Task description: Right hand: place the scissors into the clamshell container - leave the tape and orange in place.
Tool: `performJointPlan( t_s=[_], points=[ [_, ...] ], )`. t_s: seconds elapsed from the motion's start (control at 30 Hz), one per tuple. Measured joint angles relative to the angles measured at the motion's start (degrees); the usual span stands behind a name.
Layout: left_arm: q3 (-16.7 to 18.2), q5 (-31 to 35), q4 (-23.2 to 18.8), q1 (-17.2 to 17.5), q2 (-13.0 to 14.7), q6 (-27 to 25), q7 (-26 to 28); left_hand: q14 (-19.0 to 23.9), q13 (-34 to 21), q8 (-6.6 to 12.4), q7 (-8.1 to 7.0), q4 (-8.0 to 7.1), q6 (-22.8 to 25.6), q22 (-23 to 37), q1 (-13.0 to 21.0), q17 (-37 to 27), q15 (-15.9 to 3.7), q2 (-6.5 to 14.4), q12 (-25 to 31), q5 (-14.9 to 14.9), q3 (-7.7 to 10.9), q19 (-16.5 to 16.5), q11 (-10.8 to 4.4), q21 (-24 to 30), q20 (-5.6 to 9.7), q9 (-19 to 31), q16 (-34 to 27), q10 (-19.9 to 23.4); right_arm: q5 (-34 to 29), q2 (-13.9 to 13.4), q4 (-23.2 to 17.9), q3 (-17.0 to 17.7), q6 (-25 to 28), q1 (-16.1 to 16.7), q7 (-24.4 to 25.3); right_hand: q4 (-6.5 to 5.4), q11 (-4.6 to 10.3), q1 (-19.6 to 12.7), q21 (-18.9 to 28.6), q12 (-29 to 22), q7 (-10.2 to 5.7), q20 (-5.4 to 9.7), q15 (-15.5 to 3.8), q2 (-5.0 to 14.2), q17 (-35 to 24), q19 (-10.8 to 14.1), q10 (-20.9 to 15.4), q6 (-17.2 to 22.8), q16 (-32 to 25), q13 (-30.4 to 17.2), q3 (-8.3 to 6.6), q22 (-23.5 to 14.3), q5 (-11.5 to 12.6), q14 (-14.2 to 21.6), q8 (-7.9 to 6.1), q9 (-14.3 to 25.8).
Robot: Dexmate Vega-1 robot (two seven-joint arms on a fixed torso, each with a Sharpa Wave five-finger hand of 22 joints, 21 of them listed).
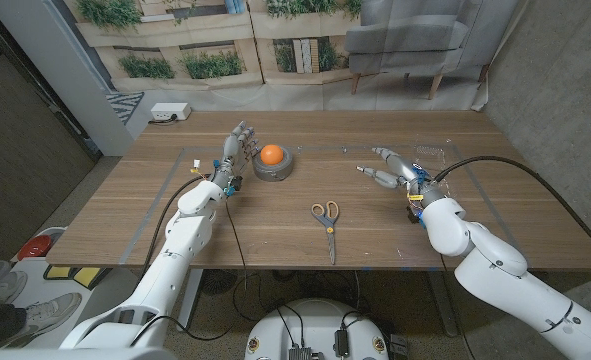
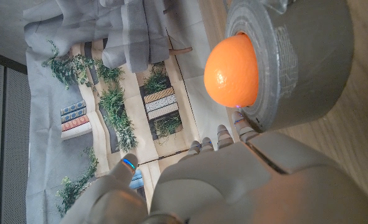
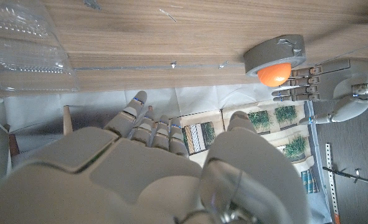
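Note:
The scissors (image 1: 325, 216) with pale handles lie on the wooden table (image 1: 275, 230) near its middle, blades toward the near edge. A grey tape roll (image 1: 273, 165) (image 2: 302, 56) (image 3: 274, 52) stands behind them with the orange (image 1: 272, 154) (image 2: 231, 68) (image 3: 274, 74) sitting in its hole. The clear clamshell container (image 1: 433, 154) (image 3: 22, 43) is at the far right. My right hand (image 1: 388, 168) (image 3: 152, 174) hovers beside the container, right of the scissors, fingers spread and holding nothing. My left hand (image 1: 237, 148) (image 2: 233, 180) (image 3: 320, 90) stands upright just left of the tape, fingers apart, empty.
A white power strip (image 1: 169, 113) lies at the table's far left corner. Thin tape lines (image 1: 165, 205) mark a rectangle on the table. A printed backdrop (image 1: 215, 40) showing a grey sofa (image 1: 425, 35) hangs behind the table.

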State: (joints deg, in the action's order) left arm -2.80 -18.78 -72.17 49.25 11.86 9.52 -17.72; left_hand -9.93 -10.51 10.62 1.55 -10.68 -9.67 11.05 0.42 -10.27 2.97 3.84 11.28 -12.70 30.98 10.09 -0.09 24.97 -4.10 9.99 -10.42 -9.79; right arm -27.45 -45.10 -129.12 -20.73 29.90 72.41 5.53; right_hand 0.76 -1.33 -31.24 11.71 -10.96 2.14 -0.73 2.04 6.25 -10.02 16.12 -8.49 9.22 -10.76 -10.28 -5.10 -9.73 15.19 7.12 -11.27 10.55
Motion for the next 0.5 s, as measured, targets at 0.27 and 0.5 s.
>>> performJointPlan(
  t_s=[0.27, 0.5],
  points=[
    [0.0, -0.1, 0.0, 0.0, 0.2, 0.0, -0.3, 0.0, 0.0, 0.00, 0.00, 0.00, 0.0, 0.0, 0.0, 0.0, 0.00, 0.0, 0.0, 0.0, 0.00, 0.0, 0.00, 0.0, 0.00, 0.0, 0.0, 0.0, -2.7, -0.3, -1.9, -0.9, 2.5, 0.9, -1.0, 0.36, 0.20, -0.5, 0.0, 0.0, 0.00, 0.00, -0.22, -0.36, 0.2, 0.0, -0.2, 0.0, 0.0, 0.0, 0.00, 0.0, -0.2, 0.2, 0.00, 0.0],
    [0.0, -0.2, 0.0, 0.1, 0.3, 0.0, -0.6, 0.0, 0.0, 0.00, 0.00, 0.00, 0.0, 0.0, 0.0, 0.0, 0.00, 0.0, 0.0, 0.0, 0.00, -0.2, 0.00, 0.0, -0.21, 0.0, 0.0, 0.0, -4.8, -0.3, -3.2, -1.7, 4.3, 1.4, -1.7, 0.47, 0.20, -0.5, 0.0, 0.0, 0.00, 0.00, -0.31, -0.36, 0.2, 0.0, -0.2, 0.0, 0.0, 0.0, 0.01, 0.0, -0.2, 0.3, 0.00, 0.0]
  ],
)
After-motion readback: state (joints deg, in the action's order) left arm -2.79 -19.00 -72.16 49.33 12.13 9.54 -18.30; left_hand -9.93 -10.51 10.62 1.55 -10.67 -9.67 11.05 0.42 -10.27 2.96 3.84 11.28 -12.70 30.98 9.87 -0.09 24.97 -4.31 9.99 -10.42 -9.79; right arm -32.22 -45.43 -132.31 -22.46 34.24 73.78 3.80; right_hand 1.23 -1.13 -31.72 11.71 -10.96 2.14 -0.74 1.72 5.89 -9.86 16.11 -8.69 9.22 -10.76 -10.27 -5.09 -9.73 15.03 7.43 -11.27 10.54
